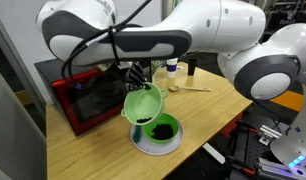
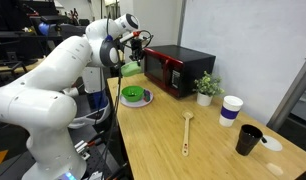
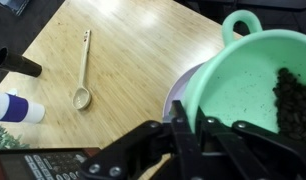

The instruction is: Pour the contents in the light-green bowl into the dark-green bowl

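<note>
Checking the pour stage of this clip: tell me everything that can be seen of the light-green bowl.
The light-green bowl is smooth, pale mint and looks like plastic. The wrist view shows a small loop handle on its rim. The end effector is shut on its rim and holds it off the table, partly tilted, with its mouth still facing up and sideways, and the dark-green bowl just below. Some of the contents, dark loose bits, lie against its inner wall.

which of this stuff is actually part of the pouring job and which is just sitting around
In the job: gripper, shut on the light-green bowl; contents; dark-green bowl.

Lying about: white plate under the dark-green bowl, red microwave, wooden spoon, potted plant, white cup, black cup.
</note>
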{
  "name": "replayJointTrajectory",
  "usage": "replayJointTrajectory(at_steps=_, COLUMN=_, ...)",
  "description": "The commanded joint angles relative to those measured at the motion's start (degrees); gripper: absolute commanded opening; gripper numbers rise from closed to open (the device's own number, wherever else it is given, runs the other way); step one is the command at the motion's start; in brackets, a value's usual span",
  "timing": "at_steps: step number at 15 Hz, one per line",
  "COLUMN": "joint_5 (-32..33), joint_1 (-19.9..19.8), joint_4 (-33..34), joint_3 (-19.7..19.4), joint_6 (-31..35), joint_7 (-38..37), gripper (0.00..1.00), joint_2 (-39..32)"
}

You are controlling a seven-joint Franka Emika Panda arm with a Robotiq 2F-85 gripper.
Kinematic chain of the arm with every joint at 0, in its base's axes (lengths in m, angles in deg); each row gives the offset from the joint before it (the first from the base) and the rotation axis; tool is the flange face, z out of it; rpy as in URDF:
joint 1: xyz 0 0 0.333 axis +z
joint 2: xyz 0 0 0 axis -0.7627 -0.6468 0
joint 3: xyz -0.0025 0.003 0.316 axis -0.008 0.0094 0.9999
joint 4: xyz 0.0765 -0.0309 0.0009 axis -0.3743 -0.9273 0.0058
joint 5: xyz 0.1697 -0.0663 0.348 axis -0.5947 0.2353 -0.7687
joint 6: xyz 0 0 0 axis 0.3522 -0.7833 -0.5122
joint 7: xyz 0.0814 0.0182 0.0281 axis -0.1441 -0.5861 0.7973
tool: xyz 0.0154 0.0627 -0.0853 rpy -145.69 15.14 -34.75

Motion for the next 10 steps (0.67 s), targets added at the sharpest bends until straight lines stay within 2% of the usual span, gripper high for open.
replayJointTrajectory(at_steps=1, joint_5=-0.1, joint_1=0.7, joint_4=-0.6, joint_3=-0.1, joint_6=-1.0, joint_7=-0.6, gripper=0.03, joint_2=3.3)
replayJointTrajectory(at_steps=10, joint_5=-0.7, joint_1=0.2, joint_4=-0.6, joint_3=0.3, joint_6=-0.6, joint_7=-0.7, gripper=0.03, joint_2=8.2)
